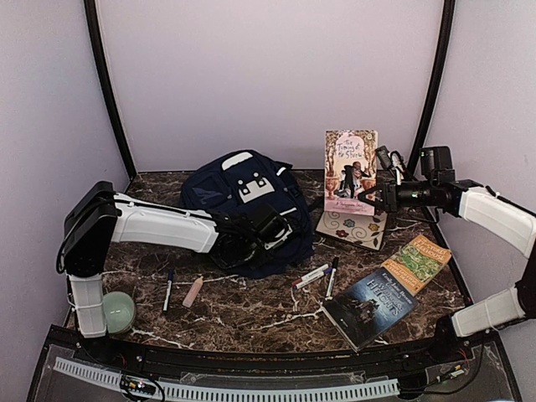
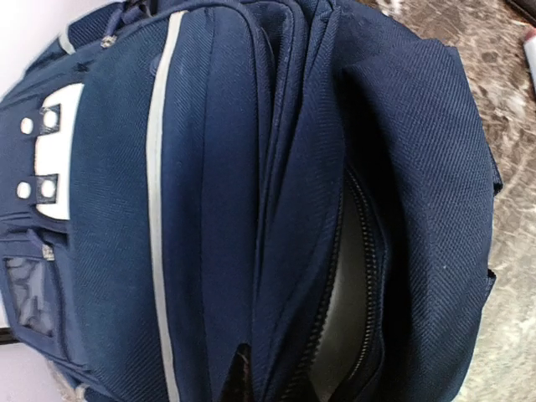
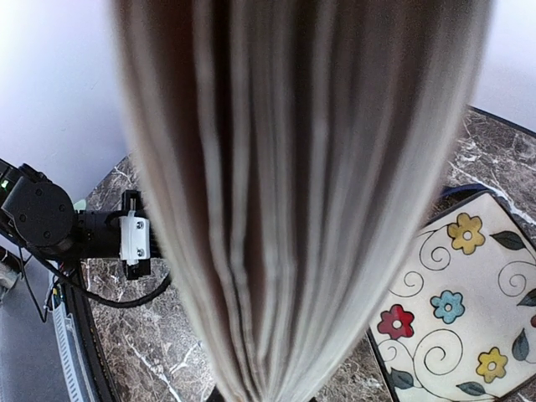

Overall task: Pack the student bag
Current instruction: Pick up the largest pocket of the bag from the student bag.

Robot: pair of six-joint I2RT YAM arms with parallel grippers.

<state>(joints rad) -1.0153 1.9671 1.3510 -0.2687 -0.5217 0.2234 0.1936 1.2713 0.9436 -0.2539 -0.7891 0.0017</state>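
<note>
Two grips noted: opening edge of student bag [image 1: 224, 188] is pinched by left gripper [image 1: 244, 244]; upright book [image 1: 350, 163] is clamped in right gripper [image 1: 369, 199].

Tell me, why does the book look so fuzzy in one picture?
Right wrist view: the book is very close to the lens, so its pages blur, while the flowered pad behind is sharp. Left wrist view: the bag is crisp, weave showing. Top view: even, soft light.
</note>
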